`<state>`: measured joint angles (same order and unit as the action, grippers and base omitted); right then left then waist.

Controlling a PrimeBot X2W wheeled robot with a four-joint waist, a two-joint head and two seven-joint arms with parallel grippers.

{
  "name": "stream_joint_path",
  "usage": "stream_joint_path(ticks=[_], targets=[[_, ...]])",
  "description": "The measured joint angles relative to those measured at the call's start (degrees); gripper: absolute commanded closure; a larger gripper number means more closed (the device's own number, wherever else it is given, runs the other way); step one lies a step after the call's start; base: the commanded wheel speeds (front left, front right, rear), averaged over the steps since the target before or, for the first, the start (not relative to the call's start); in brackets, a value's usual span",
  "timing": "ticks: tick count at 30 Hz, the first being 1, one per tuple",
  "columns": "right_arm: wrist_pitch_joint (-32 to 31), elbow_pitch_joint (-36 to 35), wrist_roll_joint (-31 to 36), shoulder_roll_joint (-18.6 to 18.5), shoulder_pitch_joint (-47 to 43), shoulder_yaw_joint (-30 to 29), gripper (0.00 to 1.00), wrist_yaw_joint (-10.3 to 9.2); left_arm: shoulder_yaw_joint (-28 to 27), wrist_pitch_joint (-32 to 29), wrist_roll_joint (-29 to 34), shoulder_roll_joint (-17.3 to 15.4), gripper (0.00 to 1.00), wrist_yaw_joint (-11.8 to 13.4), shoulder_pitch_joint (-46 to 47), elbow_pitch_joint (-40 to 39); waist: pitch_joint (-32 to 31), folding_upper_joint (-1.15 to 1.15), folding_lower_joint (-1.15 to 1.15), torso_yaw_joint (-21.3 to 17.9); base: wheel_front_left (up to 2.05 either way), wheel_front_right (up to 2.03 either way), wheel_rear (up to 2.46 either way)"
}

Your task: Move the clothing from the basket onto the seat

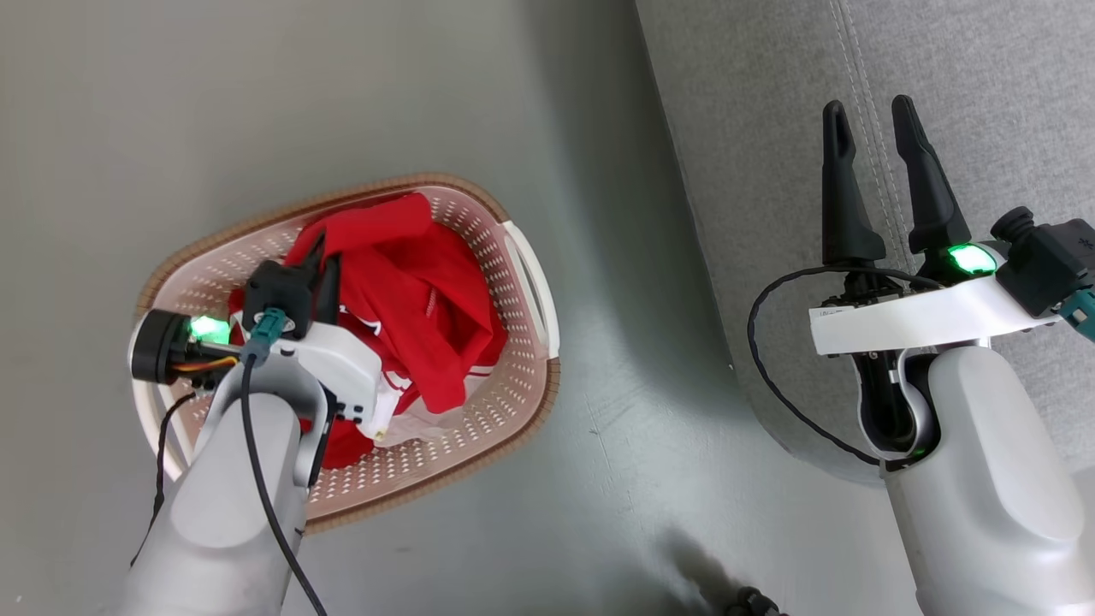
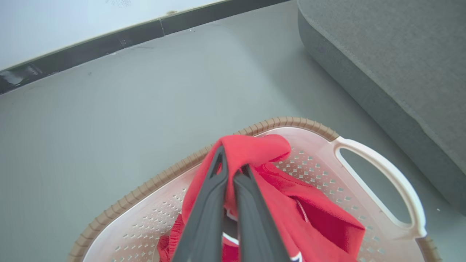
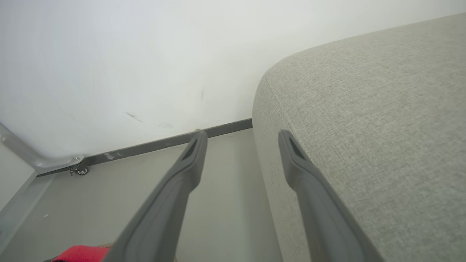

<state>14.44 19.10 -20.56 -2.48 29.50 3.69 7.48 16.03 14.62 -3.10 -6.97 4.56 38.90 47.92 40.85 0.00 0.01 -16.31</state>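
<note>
The clothing (image 1: 428,299) is a heap of red fabric with white trim lying in the cream basket (image 1: 522,376) with a brown rim, on the floor at the head view's left. My left gripper (image 1: 323,257) reaches down into the basket. In the left wrist view my left gripper (image 2: 233,160) is shut on a raised fold of the red clothing (image 2: 320,218), above the basket (image 2: 291,122). My right gripper (image 1: 870,107) hangs open and holds nothing over the grey seat (image 1: 984,85). In the right wrist view my right gripper (image 3: 243,136) stands at the corner of the seat (image 3: 364,127).
Grey floor (image 1: 599,479) separates the basket from the seat (image 2: 400,54), which lies to the basket's right. A white wall with dark skirting (image 2: 91,47) runs behind. A small caster wheel (image 3: 82,170) sits by the wall. A dark object (image 1: 753,603) pokes in at the bottom edge.
</note>
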Motion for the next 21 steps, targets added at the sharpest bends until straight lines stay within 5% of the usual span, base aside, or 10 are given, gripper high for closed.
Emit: stream_joint_path(ticks=[21], targets=[[0.0, 1.5, 3.2, -1.1, 0.0, 0.4, 0.00, 0.00, -2.1, 0.0, -2.3, 1.0, 1.00, 0.0, -4.2, -14.6, -6.6, 0.00, 0.00, 4.2, 0.00, 0.00, 0.00]])
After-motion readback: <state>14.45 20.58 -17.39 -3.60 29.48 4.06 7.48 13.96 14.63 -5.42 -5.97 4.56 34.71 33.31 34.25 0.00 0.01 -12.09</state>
